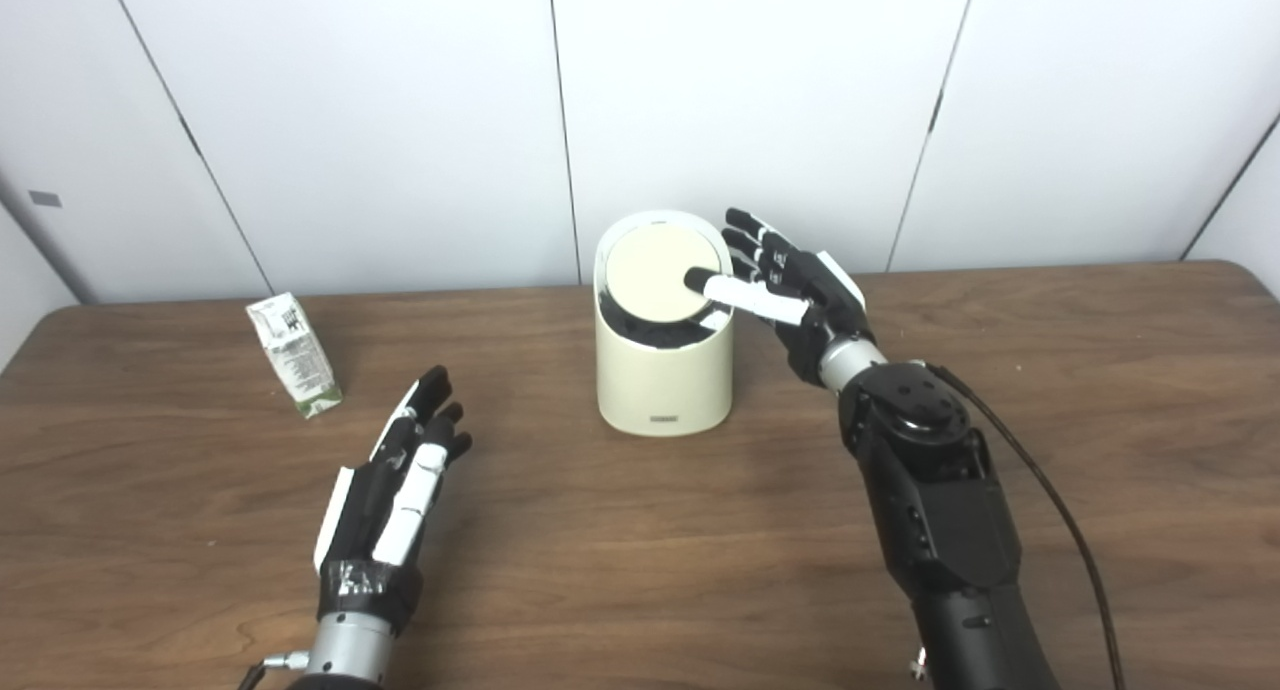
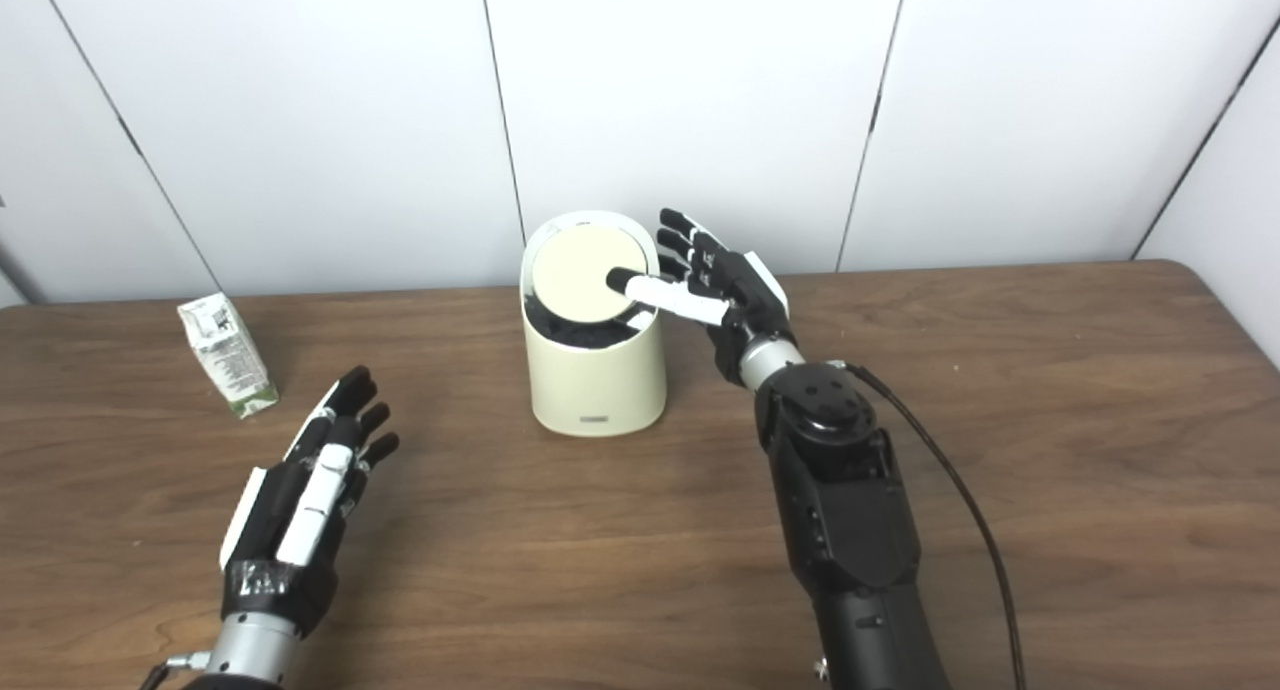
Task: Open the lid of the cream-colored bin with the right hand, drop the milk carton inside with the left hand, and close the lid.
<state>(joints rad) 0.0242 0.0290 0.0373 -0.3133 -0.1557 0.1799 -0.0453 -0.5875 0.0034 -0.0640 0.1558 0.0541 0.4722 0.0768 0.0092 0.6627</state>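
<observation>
With its thumb pressing the round lid (image 1: 655, 275) of the cream-colored cylindrical bin (image 1: 662, 380), the spread, empty right hand (image 1: 790, 285) could shove the light bin over

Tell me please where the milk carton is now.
In both eye views the milk carton stands on the table's far left part, left of the cream-colored bin and beyond the open left hand, which does not touch it.
</observation>
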